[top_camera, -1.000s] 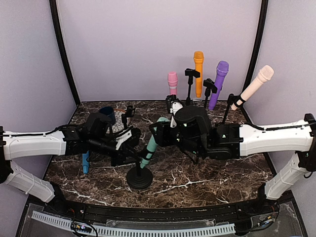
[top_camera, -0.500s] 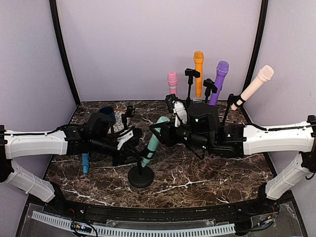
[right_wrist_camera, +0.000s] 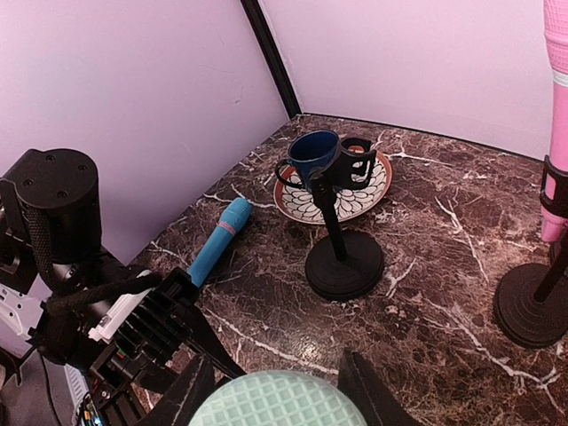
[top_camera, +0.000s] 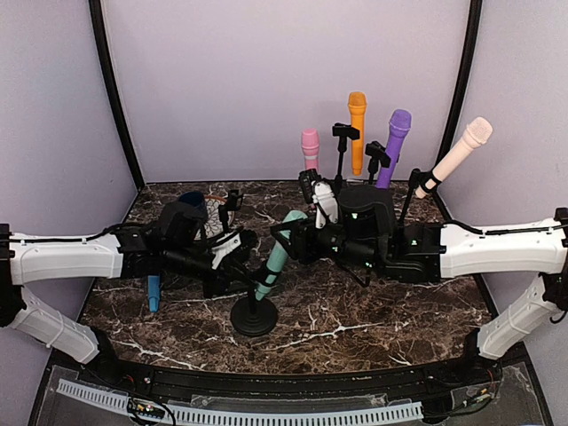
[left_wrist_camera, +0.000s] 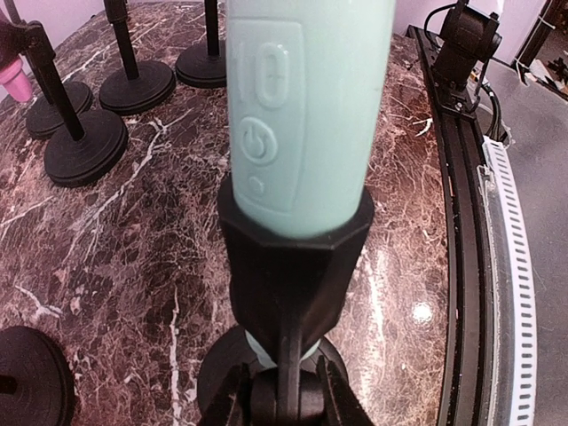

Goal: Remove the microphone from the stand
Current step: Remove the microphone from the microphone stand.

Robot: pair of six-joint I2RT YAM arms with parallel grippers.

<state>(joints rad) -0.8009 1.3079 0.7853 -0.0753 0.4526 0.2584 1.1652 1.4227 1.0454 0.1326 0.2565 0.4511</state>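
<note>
Top view: the teal microphone (top_camera: 277, 253) leans in its stand (top_camera: 254, 318) mid-table. My left gripper (top_camera: 238, 264) is low at its left side and my right gripper (top_camera: 295, 232) is at its head. A pink mic (top_camera: 310, 146), orange mic (top_camera: 357, 124), purple mic (top_camera: 395, 138) and beige mic (top_camera: 461, 151) crowd close behind my right arm.

Left wrist: my pincer is nearly closed, pinching the stand's stem under the clip (left_wrist_camera: 288, 266).

Right wrist: my fingers (right_wrist_camera: 191, 390) clamp the mesh head. An empty stand (right_wrist_camera: 342, 257), a blue cup (right_wrist_camera: 311, 151) on a plate (right_wrist_camera: 373, 191) and a blue microphone (right_wrist_camera: 217, 240) lie beyond.

Mint-green microphone (top_camera: 275, 253) leans tilted in its black stand (top_camera: 254, 317).
</note>
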